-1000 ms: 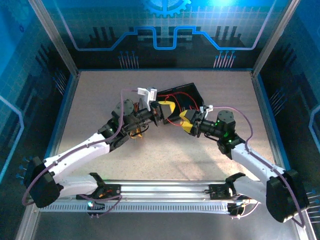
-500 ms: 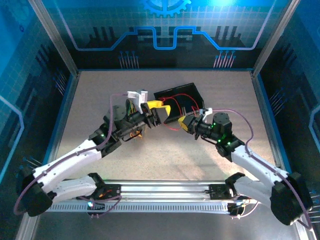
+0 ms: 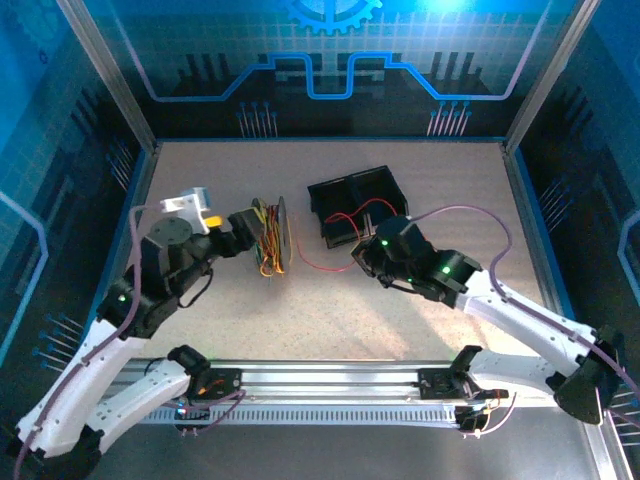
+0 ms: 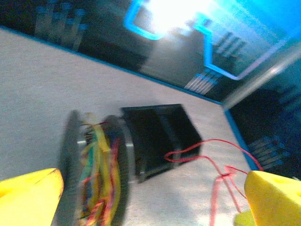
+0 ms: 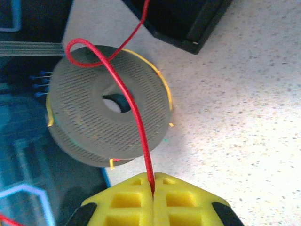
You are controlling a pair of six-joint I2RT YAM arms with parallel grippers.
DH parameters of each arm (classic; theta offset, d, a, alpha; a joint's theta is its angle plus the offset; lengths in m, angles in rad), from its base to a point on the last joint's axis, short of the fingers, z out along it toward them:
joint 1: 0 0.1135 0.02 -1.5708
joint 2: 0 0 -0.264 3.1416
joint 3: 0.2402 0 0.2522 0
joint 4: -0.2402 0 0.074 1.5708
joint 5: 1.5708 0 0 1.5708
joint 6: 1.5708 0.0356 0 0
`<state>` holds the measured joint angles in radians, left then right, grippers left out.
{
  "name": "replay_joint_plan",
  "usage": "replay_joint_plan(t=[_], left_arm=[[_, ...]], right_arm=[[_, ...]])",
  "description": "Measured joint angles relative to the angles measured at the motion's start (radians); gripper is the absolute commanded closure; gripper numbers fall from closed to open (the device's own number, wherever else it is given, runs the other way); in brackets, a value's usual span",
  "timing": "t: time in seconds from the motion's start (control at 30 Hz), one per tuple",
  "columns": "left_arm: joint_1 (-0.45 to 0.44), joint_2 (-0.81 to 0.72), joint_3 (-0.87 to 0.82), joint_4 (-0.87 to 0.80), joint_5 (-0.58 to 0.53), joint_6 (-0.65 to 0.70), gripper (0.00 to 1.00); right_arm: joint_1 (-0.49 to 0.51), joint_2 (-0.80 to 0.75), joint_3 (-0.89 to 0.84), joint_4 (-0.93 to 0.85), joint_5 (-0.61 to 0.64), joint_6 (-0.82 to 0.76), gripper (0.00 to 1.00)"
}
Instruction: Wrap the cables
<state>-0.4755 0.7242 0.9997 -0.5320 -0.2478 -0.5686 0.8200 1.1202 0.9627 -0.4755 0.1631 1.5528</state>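
1 table (image 3: 420, 310), its edges cut off in both wrist views. 1 black box (image 3: 355, 200) sits upper centre. 1 spool (image 3: 272, 235) stands on edge left of it, its wound strands too smeared to count. 1 red cable (image 5: 136, 122) runs near-vertically from bottom centre across the spool's face, clenched in the right gripper (image 5: 153, 188). The left gripper (image 4: 150, 207) is spread wide, grasping nothing.

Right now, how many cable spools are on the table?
1. The spool stands on edge, left of the black tray; I see no sign of another hidden.
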Motion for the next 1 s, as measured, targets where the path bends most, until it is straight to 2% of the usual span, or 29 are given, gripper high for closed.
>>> replay_joint_plan(t=[0.07, 0.17, 0.47, 0.7, 1.0], left_arm=[[0.049, 0.005, 0.023, -0.087, 0.002, -0.006, 0.01], [0.067, 0.042, 0.040, -0.171, 0.003, -0.009, 0.01], [0.110, 0.153, 0.019, -0.197, 0.033, -0.005, 0.01], [0.174, 0.265, 0.019, -0.161, 0.118, 0.010, 0.14], [0.200, 0.315, 0.021, -0.121, 0.169, 0.041, 0.28]], right_arm=[[0.029, 0.049, 0.039, -0.047, 0.048, 0.019, 1.00], [0.069, 0.128, 0.107, -0.107, 0.101, 0.052, 1.00], [0.135, 0.330, 0.256, -0.145, 0.134, 0.126, 1.00], [0.134, 0.433, 0.324, -0.138, 0.090, 0.150, 1.00], [0.094, 0.519, 0.357, -0.098, -0.030, 0.180, 1.00]])
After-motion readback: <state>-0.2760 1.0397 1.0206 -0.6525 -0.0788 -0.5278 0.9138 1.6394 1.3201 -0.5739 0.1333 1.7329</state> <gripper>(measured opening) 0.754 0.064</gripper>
